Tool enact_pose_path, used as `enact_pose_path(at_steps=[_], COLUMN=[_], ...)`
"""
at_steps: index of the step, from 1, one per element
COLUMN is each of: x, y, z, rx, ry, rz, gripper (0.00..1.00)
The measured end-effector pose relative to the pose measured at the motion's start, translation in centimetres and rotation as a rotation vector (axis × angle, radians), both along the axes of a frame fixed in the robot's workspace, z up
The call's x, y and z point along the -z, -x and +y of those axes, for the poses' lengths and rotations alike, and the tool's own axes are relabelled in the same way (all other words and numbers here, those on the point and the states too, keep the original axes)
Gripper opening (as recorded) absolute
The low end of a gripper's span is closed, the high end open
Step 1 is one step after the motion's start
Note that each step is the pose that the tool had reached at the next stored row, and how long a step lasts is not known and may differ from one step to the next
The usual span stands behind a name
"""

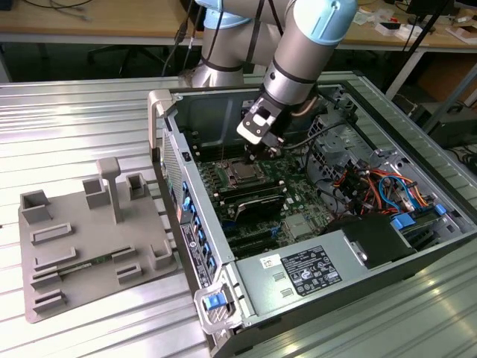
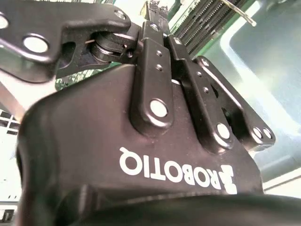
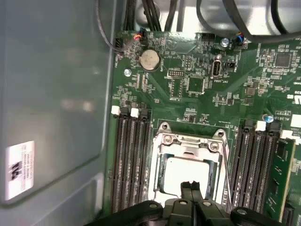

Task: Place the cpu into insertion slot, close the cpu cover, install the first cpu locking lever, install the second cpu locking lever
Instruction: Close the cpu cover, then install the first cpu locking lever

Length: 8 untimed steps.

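Inside the open computer case (image 1: 173,160), directly over the processor socket, the hand (image 3: 193,186) is hanging with its two black fingers pressed together. Nothing is showing between them, so it appears to be closed and carrying nothing. Its tips are sitting just above, or perhaps touching, one edge of the cpu (image 3: 186,170), whose pale metal top is lying flat in the insertion slot (image 3: 162,175). The cpu cover (image 3: 188,142), a silver frame, is lying down around the chip, which is showing through its cut-out. A thin lever wire (image 3: 226,157) is running along one side of the cover; whether it is latched cannot be told. The likely danger here is the closed tips bearing down off-centre. That could tilt the chip on the socket contacts, or send the tips sliding off the frame onto the green board (image 3: 197,84) or the long memory slots (image 3: 131,160) flanking the socket.
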State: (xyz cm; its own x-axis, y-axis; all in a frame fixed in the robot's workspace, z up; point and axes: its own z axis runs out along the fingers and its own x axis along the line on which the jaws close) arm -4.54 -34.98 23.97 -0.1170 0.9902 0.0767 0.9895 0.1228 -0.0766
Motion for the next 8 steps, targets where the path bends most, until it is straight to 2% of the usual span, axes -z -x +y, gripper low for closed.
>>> enact_pose_path(at_steps=[1, 8], x=[-0.58, -0.65], y=[0.0, 0.0], z=[0.0, 0.0], rx=[0.0, -0.011], ry=[-0.0002, -0.0002], rz=[0.0, 0.0], gripper=[0.11, 0.11])
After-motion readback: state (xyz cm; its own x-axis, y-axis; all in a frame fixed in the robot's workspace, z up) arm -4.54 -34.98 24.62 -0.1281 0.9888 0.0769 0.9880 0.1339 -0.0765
